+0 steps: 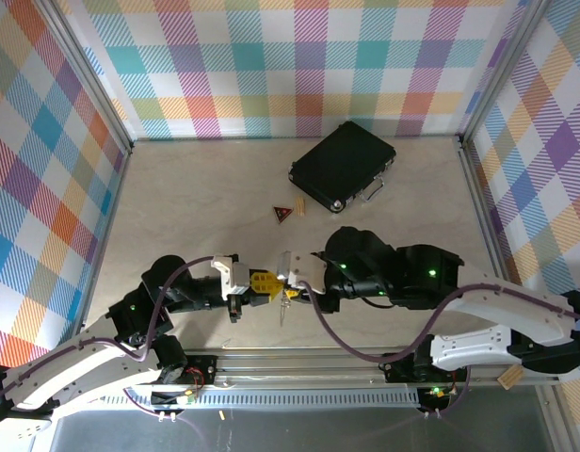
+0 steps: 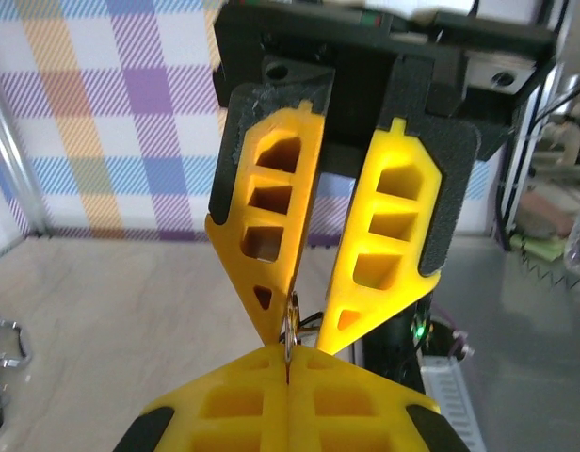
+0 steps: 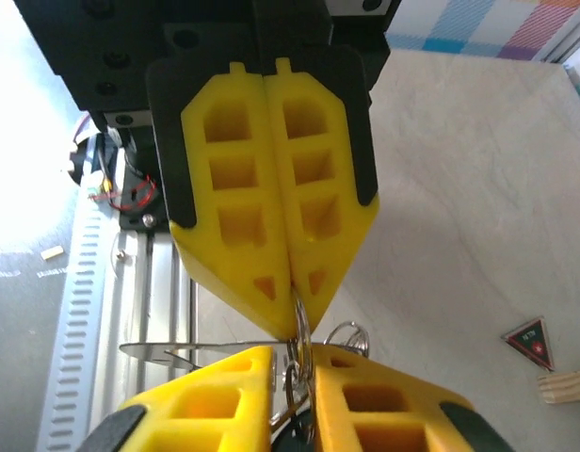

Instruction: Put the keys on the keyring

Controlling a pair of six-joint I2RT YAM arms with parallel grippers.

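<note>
High over the middle of the table my two grippers meet tip to tip. My left gripper (image 1: 267, 288) (image 2: 288, 363) is shut on the edge of the keyring (image 2: 290, 331) (image 3: 300, 315), a thin silvery loop seen edge-on. My right gripper (image 1: 293, 282) (image 3: 293, 365) faces it with its yellow fingers (image 2: 271, 282) a little apart; the loop runs down through that gap. The keys hang there too: a silver blade (image 3: 172, 351) points left, a small ring (image 3: 352, 335) sticks out right, and a dark head is half hidden between the right fingers. Silver metal (image 1: 284, 309) dangles below both tips.
A black case (image 1: 342, 174) with metal latches lies at the back right. In front of it are a red-and-black triangular tag (image 1: 281, 213) (image 3: 530, 341) and a small wooden block (image 1: 298, 207) (image 3: 563, 386). The metal mounting rail (image 1: 299, 377) runs along the near edge.
</note>
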